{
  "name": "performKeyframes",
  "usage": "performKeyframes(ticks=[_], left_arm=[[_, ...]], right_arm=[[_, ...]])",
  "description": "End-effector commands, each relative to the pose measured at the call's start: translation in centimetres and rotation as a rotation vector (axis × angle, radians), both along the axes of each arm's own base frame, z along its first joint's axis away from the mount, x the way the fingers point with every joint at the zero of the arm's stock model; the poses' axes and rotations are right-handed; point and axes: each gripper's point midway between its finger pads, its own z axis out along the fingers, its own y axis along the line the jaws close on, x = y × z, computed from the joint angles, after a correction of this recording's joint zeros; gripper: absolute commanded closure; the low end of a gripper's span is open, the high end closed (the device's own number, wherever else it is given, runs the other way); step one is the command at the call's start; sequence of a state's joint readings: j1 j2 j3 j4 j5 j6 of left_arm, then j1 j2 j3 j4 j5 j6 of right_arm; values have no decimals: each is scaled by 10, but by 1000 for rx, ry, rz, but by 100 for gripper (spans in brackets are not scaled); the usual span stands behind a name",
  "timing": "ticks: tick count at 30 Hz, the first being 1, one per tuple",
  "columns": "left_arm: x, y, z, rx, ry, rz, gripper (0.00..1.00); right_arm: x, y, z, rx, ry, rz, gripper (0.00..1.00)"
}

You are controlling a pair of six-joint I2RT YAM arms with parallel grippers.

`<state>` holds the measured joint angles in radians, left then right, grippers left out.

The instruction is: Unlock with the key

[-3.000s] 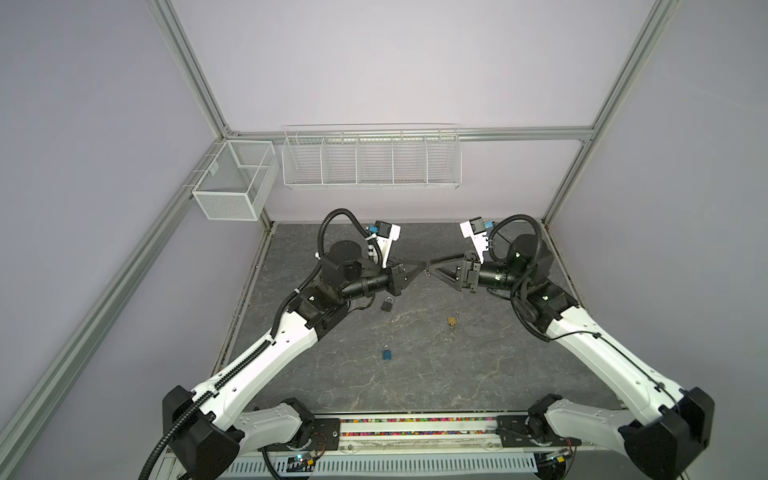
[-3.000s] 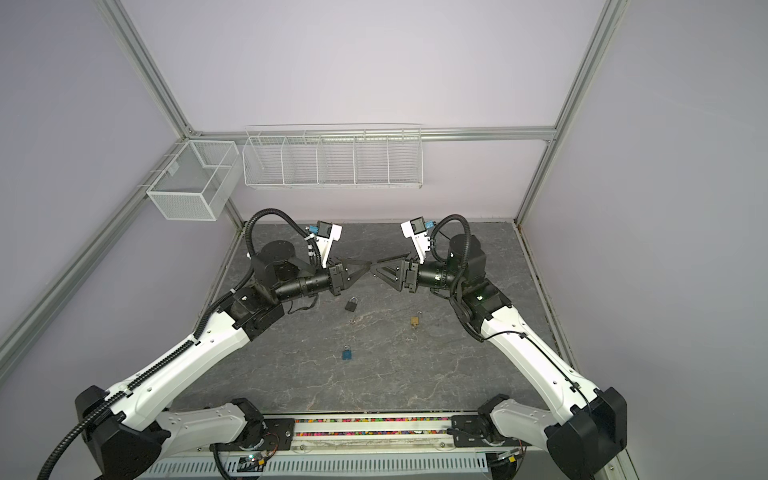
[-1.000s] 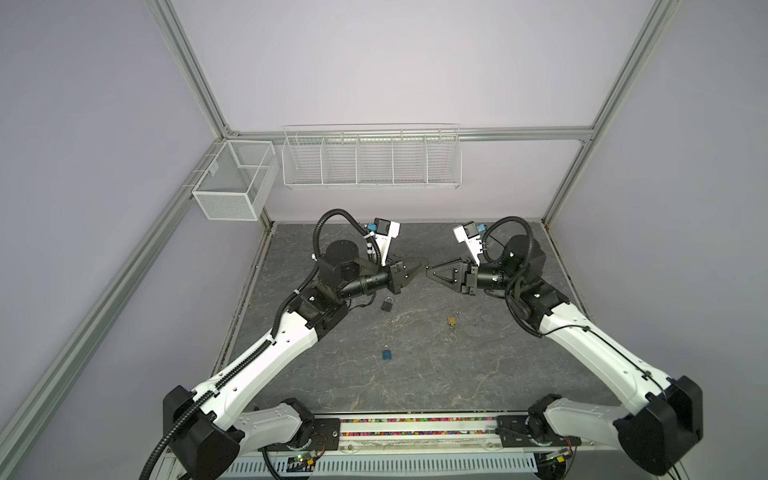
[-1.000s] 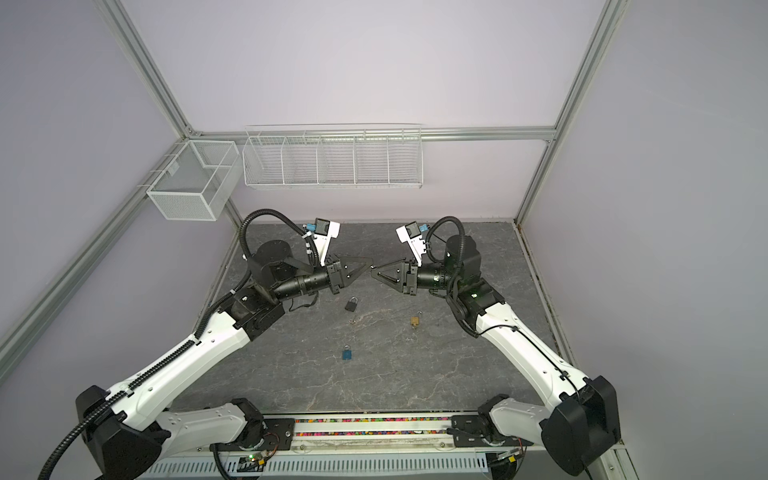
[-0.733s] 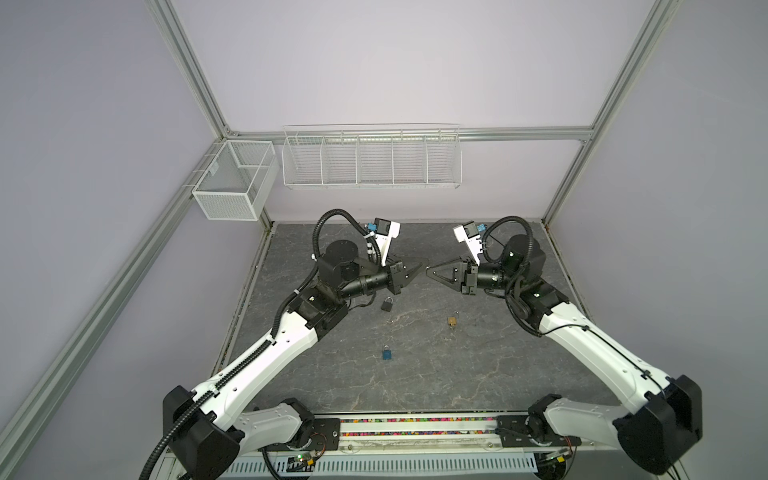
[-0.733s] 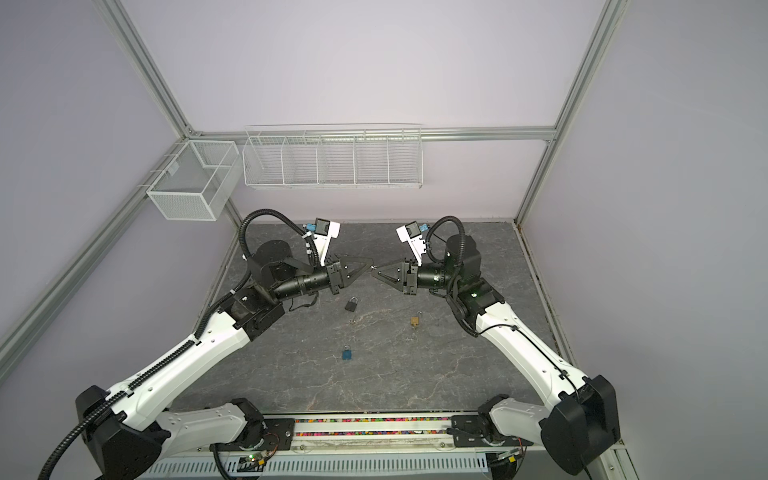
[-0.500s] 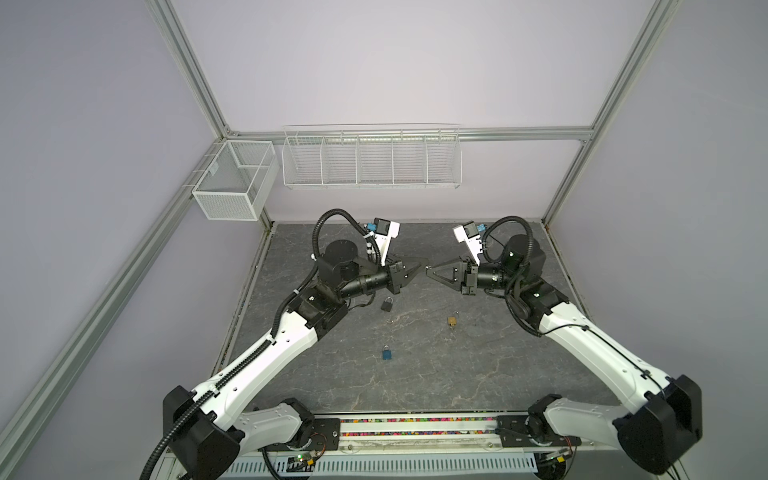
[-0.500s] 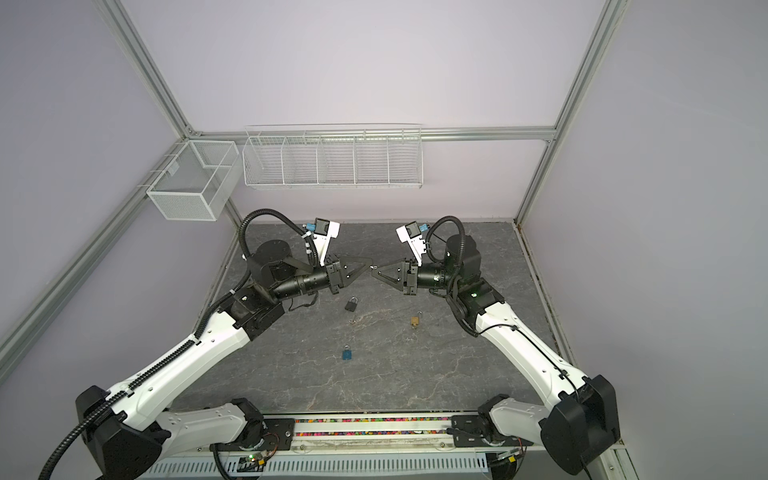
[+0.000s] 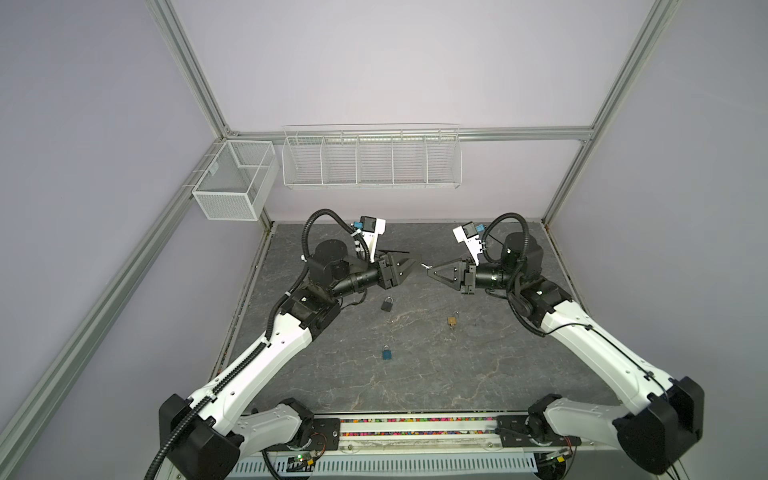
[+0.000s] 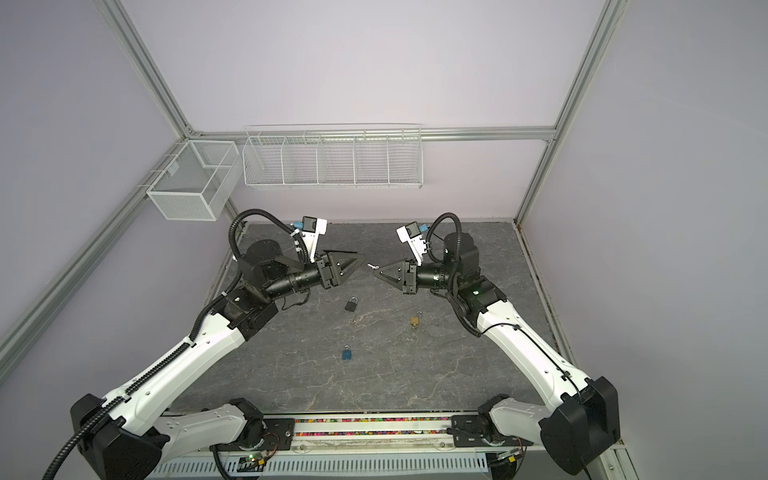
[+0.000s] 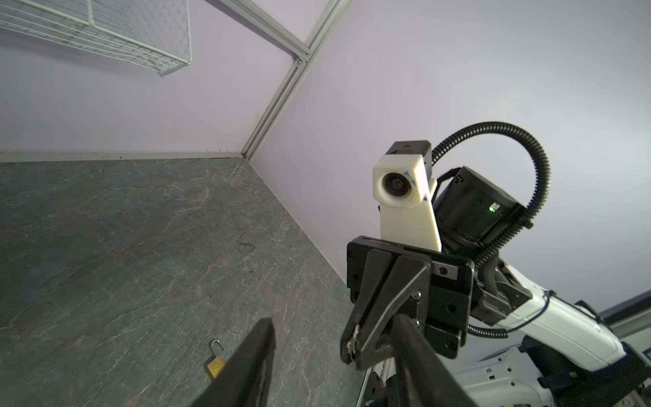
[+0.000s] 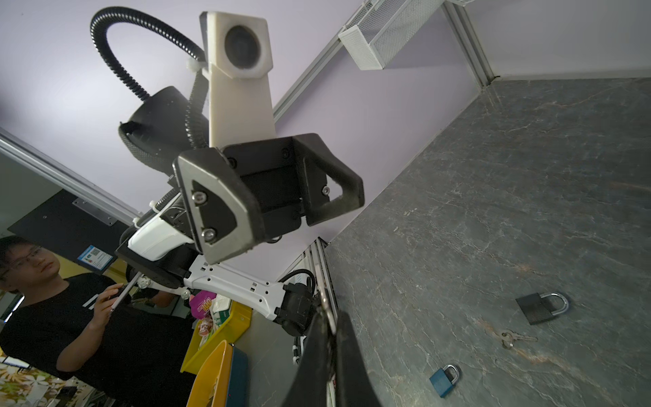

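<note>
A small silver key is held above the floor, and my right gripper is shut on it; in the right wrist view the key sticks out past the pressed fingertips. My left gripper faces it tip to tip, open and holding nothing. On the floor lie a black padlock, a blue padlock and a brass padlock whose shackle stands open.
A loose key ring lies beside the black padlock. White wire baskets hang on the back wall, and a mesh box hangs at the left corner. Beyond the cell's open front edge are a person and yellow bins.
My left gripper's jaws have spread apart and let go of the key. The right gripper has closed on it. Both arms stay raised, tip to tip.
</note>
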<state>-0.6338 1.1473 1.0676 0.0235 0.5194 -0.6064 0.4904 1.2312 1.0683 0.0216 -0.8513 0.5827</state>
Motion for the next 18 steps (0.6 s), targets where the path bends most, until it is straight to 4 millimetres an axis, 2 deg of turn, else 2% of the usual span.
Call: performKeyframes(ticks=[1,4,8,13,18], left_arm=[[2,16,-1,7,32,87,43],[8,32,-25,75,114,196,42],[8,54,-69,189,237,325,41],[-10,68,-124,377,359,431,41],[-32,81,-173,505,480,489,41]], right_arm=[[9,-8,-16,-90,18,-74,94],[11,-13,-32,-156,38,-133,94],[3,-16,-55,-251,59,-169,94],[-15,-17,-85,-325,92,-174,94],[-23,-23,-118,-384,184,-229,94]])
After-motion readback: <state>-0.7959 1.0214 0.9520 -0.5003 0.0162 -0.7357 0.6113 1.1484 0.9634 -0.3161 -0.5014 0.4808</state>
